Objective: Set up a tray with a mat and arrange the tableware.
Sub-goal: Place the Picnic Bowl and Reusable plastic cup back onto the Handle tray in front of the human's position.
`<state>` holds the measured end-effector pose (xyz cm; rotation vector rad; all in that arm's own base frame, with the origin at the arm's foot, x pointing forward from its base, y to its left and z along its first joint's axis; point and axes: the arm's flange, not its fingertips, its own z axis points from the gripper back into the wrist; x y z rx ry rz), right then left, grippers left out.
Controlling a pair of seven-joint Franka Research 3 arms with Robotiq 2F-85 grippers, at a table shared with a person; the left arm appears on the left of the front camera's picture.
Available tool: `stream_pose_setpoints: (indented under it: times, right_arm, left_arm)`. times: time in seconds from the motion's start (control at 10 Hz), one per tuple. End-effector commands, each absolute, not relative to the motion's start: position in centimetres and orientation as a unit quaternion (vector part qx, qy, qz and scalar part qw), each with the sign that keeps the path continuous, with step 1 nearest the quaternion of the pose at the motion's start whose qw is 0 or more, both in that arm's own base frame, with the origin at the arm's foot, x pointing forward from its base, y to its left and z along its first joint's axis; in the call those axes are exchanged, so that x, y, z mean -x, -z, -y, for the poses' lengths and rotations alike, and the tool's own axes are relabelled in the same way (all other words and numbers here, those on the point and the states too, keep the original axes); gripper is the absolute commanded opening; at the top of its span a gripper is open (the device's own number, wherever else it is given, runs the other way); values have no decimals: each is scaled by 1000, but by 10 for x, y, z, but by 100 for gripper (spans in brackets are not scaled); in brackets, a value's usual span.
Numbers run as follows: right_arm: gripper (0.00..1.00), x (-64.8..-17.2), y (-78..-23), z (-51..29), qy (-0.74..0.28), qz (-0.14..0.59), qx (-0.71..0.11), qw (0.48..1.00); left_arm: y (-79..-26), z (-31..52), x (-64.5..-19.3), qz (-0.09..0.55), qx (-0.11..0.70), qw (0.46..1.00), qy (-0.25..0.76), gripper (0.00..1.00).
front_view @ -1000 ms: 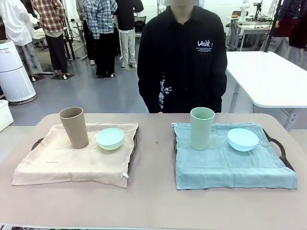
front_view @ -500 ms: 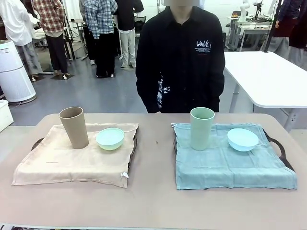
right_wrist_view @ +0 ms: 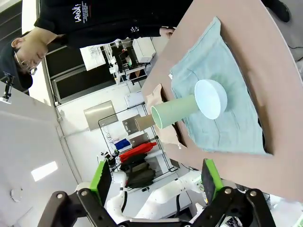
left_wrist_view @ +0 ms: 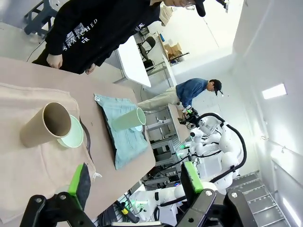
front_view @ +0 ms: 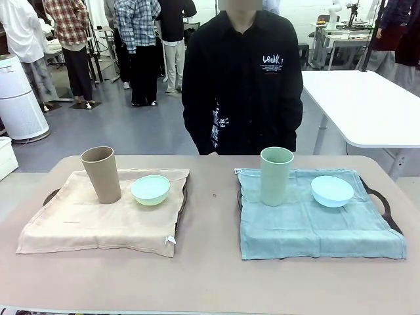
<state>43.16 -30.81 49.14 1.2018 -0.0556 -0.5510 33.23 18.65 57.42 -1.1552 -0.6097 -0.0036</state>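
Tableware is standing arranged on two cloth-covered trays, so the task appears to be at or near its final step. Left pincer (left_wrist_view: 135,182) is hovering with its green-padded fingers spread wide and gripping nothing; ahead of it and well apart, the tall tapered tan matte cup (left_wrist_view: 45,125) is standing just beside the small shallow mint green bowl (left_wrist_view: 71,134) on the beige cloth mat (left_wrist_view: 28,175). Right pincer (right_wrist_view: 156,182) is likewise standing wide and empty; well ahead of it, the tall tapered pale green matte cup (right_wrist_view: 173,111) is rising just beside the small shallow light blue bowl (right_wrist_view: 211,98) on the blue-grey cloth mat (right_wrist_view: 227,132). Dark tray handles (front_view: 379,197) are showing at the mats' outer edges on the brown desk (front_view: 210,275). A person in a black shirt (front_view: 243,79) is waiting at the far side. Any remaining move would probably call only for small adjustments of cup or bowl placement.
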Motion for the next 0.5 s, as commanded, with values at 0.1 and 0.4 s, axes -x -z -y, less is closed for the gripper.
stream_pose_setpoints:
  times: [0.1,0.4]
  right_arm:
    - [100,-431,-490,305,255,24,-552,794]
    - [100,-431,-490,305,255,24,-552,794]
  left_arm:
    - [-578,-185,-334,291,541,789,-5,100]
    - [-578,-185,-334,291,541,789,-5,100]
